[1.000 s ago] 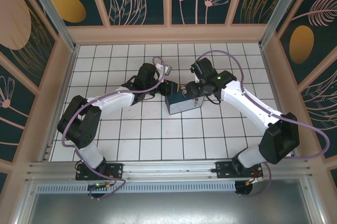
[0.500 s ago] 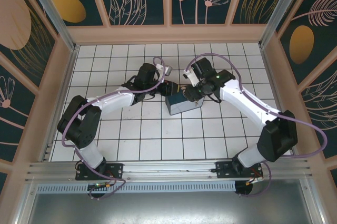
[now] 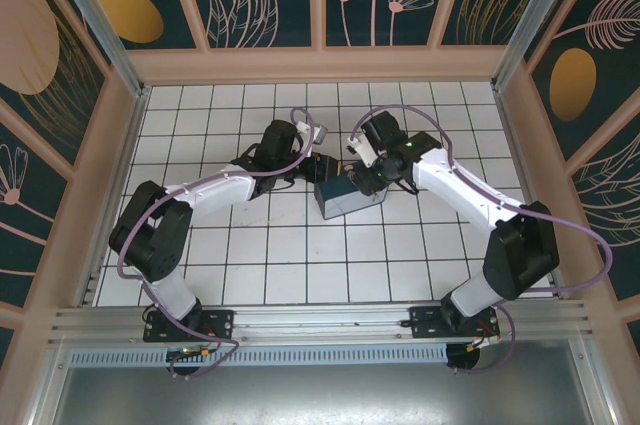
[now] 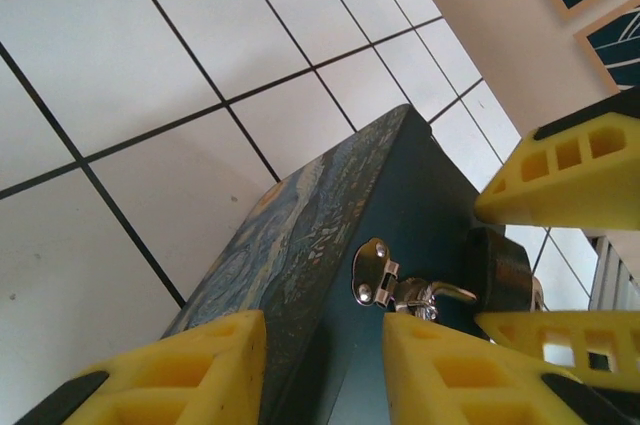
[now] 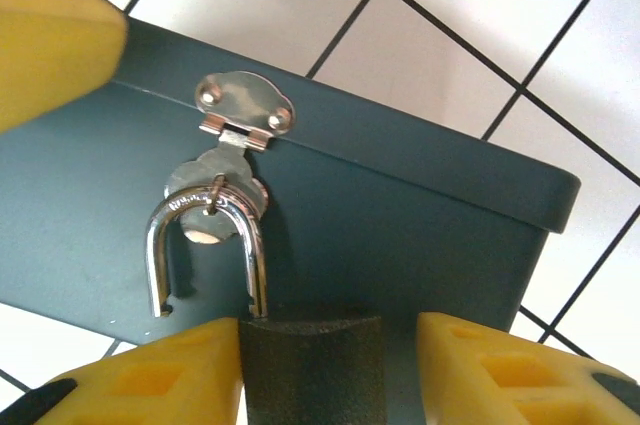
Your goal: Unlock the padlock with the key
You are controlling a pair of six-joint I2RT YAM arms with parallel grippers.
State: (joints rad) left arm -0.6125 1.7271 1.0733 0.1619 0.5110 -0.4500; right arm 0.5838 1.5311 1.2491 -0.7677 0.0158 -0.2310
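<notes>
- since the padlock (image 5: pixel 310 375) hangs off the hasp (image 5: pixel 243 105) on the front face of the blue tin (image 5: pixel 400 225), its long axis runs straight from that hasp back into the right tool (image 5: pixel 325 345), so body, shackle and tool lie on one line.
- the right tool's fingers straddle the dark body. one lies against it and a sliver of tin shows beside the other, so i cannot tell whether it is a true pinch.
- the shackle (image 5: pixel 253 255) is threaded through the hasp's loop. one leg enters the body and the other ends free beside it, which reads to me as a lock sprung open.
- the body's keyway end is hidden behind the tool, so where the key sits i cannot tell.
- the right arm is clearly the nearer one. seen from above, its elbow is out to the right, its forearm slants up-left, and its wrist folds down onto the tin's far right end (image 3: pixel 362 177).
- the left tool (image 4: pixel 322 335) looks partly open around the tin's edge at the far left corner, steadying it on the tabletop (image 3: pixel 250 245). its forearm is stretched out from the left.
- the coming move, as i judge it, turns on drawing along that axis without dragging the tin.
</notes>
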